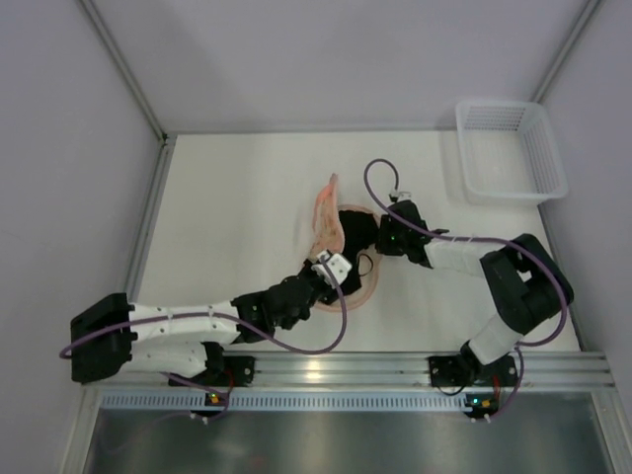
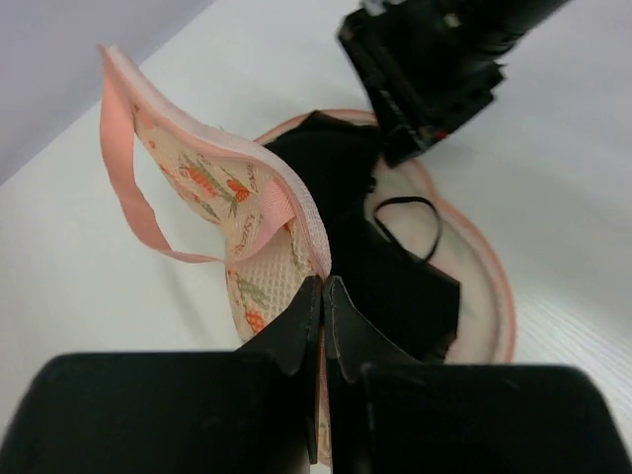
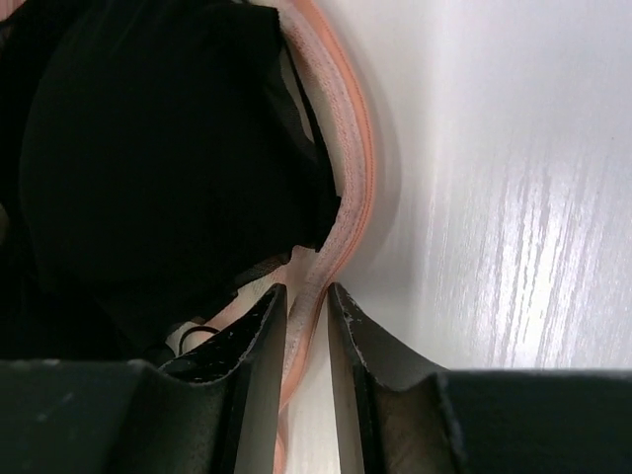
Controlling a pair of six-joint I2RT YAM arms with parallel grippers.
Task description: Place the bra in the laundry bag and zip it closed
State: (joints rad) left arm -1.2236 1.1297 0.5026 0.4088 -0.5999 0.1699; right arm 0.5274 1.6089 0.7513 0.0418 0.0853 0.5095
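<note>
The laundry bag lies open mid-table. Its patterned half (image 1: 326,209) stands upright (image 2: 222,188). Its pale half (image 1: 367,286) lies flat with a pink rim (image 2: 497,296). The black bra (image 1: 354,229) lies in the flat half (image 2: 370,237) and also shows in the right wrist view (image 3: 158,168). My left gripper (image 1: 334,269) is shut on the upright half's pink rim (image 2: 324,286). My right gripper (image 1: 392,235) is at the bag's right side. Its jaws (image 3: 307,296) stand a narrow gap apart, astride the flat half's pink rim (image 3: 348,188), and white table shows beside the rim.
A white plastic mesh basket (image 1: 511,148) stands at the back right corner. A pink strap loop (image 2: 133,202) hangs from the upright half. A thin black bra strap (image 2: 407,222) loops over the flat half. A metal rail (image 1: 395,367) runs along the near edge.
</note>
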